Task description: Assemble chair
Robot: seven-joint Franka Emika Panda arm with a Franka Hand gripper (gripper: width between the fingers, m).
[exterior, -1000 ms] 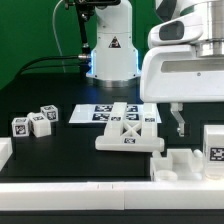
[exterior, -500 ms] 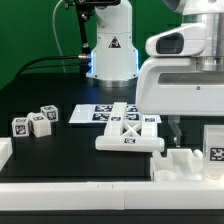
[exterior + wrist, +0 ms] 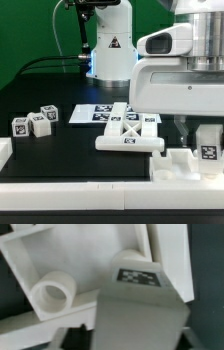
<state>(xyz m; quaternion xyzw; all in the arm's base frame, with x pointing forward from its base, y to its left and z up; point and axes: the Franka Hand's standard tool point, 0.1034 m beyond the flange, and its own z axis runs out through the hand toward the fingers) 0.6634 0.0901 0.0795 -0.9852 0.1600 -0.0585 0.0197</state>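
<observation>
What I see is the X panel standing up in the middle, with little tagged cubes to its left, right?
No. The exterior view shows the X panel lying flat on the black table, not standing up. It is in the middle, with the little tagged cubes on that view's left.

Small blocks (image 3: 38,121) at exterior view's left; X-braced panel (image 3: 128,136) centre, marker board (image 3: 88,114) behind.

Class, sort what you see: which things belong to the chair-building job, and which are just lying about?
Job: X-braced panel; three small tagged blocks; tagged part at the exterior view's right.
Lying about: marker board; plain edge block.
</observation>
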